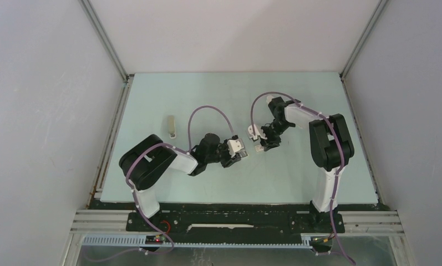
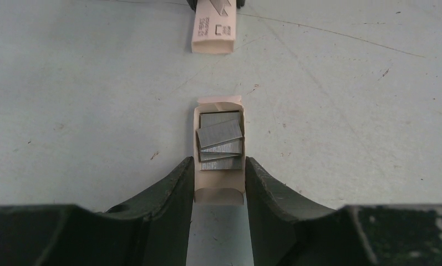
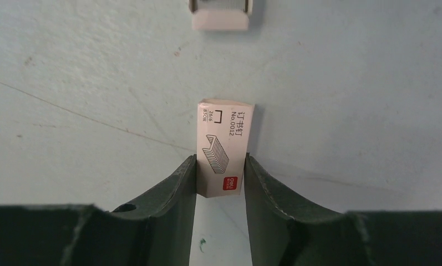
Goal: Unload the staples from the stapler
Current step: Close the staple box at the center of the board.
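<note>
The only readable writing sat on the white cardboard sleeve [image 3: 225,144] at the centre of the right wrist view. It was printed "订书钉", "No.0012" and "26/6", above a line drawing of a strip of staples and a small red "deli" logo. The right gripper [image 3: 219,160] was clenched on this sleeve, one finger against each long side. In the left wrist view, the left gripper [image 2: 218,162] was likewise clenched on the matching open white tray [image 2: 218,102]. The staples [image 2: 221,136] lay inside that tray, at the middle of the frame, as about four silvery-grey strips overlapping at slight angles; the exact number could not be told. The surface [image 1: 218,94] was a pale blue-green sheet marked with fine scratches and dark specks. Plain light-grey walls [image 1: 41,111] enclosed it on three sides, with metal rails running up the corners. There were two black-and-white arms, each with one purple cable. In the overhead view the two grippers met near the centre of the frame, with the tray and the sleeve lying close together, end to end but apart. One small pale oblong object [image 1: 172,126] stood alone left of centre, well apart from both grippers, too small to identify.
</note>
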